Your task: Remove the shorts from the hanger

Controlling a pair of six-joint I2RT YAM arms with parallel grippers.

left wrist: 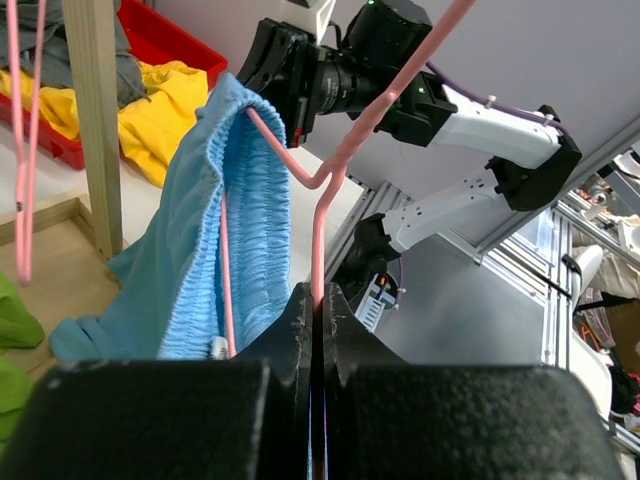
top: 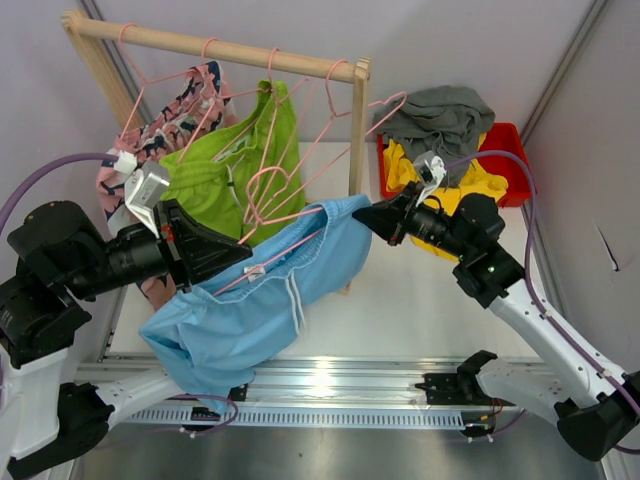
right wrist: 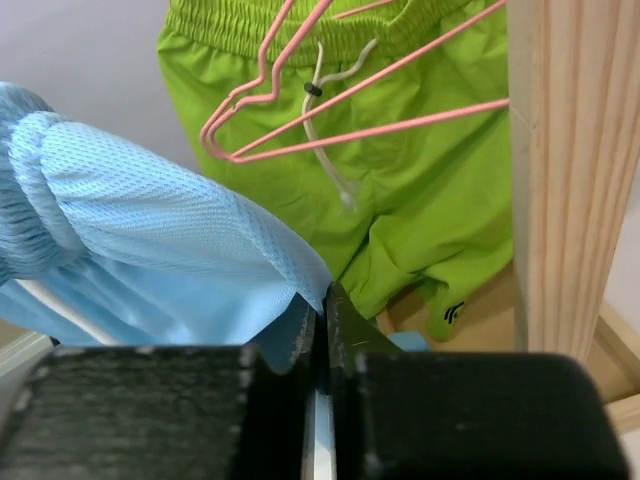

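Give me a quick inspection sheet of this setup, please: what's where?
Surface: white table, wooden rack standing on it.
Job's things: blue shorts on a pink hanger, off the rack; green shorts and patterned shorts hang on the rack; grey shorts and yellow shorts at red bin.
Clutter: empty hangers on rack.
Claws: left claw shut on the hanger; right claw shut on the blue shorts' edge.
Cables: purple cable along each arm.
Surroundings: grey walls, metal rail at near edge.

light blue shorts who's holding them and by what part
The right tool pinches the light blue shorts at the waistband end; the left tool clamps the wire of the pink hanger.
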